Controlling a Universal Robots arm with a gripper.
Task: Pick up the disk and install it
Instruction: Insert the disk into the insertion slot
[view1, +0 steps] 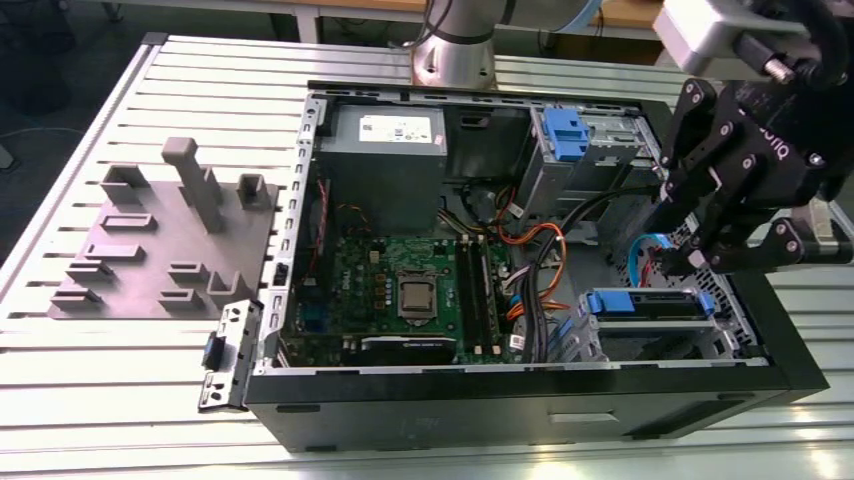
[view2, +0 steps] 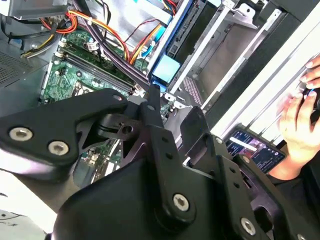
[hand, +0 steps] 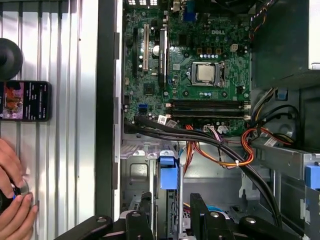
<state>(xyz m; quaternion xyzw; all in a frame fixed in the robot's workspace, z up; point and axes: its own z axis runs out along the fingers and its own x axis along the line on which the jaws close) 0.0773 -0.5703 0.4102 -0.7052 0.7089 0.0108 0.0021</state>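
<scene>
A: Hovering over the open computer case (view1: 787, 350), the gripper (view1: 691, 262) looks empty, fingers (hand: 200, 212) parted.

B: And the disk (view1: 646, 303)?

A: Sitting in the drive bay just below it, blue frame showing.

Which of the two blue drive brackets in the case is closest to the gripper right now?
The lower blue bracket, by the case's front corner under the gripper. The other bracket sits farther back, beside the grey power supply.

Motherboard (hand: 185, 75) in open case, phone (hand: 25, 100) beside
</scene>
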